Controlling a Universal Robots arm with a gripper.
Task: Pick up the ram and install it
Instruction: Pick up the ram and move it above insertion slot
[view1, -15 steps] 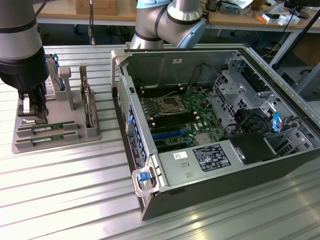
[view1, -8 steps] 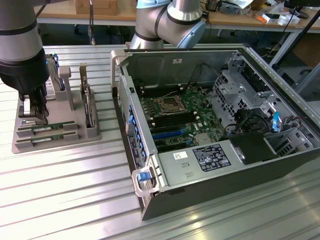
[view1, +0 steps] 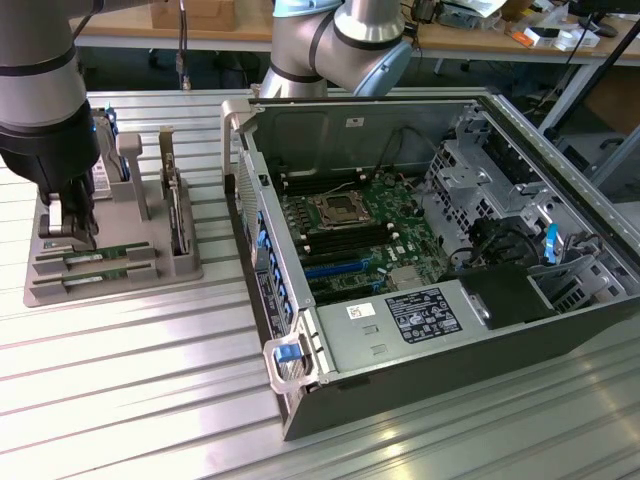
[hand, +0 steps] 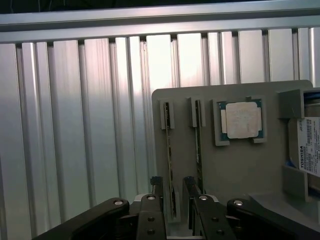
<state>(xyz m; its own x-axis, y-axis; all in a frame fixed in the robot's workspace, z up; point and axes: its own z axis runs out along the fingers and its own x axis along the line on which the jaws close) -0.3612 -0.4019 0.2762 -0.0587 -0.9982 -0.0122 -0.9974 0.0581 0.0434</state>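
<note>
Ribbed aluminium table (view1: 150, 400) runs under everything, with workbenches behind it. On it, toward the exterior view's right, lies one open computer case (view1: 400, 385), its green board (view1: 350, 235) exposed. One grey robot arm (view1: 40, 90) reaches down at the exterior view's left, over one grey holder (hand: 240, 175) that sits beside the case.

We see the gripper (hand: 172, 192) low over the holder's near end with its two fingers (hand: 155, 187) spread apart, pinching nothing. The ram (hand: 170, 150) stands on its long edge in a slot of the holder, and its near end lies between the spread fingers; we cannot tell whether either finger touches it. A second stick (hand: 198, 145) stands in the neighbouring slot, just beside the first and parallel to it.

We count two sticks, one square silver processor chip (hand: 242, 120) in its own recess, and one hard drive (hand: 310, 145) with a white label at the holder's far side.

We judge the ram to be light and stiff but thin and fragile, likely to crack if bent. We would pinch it across its flat faces, squarely, keeping pressure modest and staying off the contact edge that sits down in the slot.
</note>
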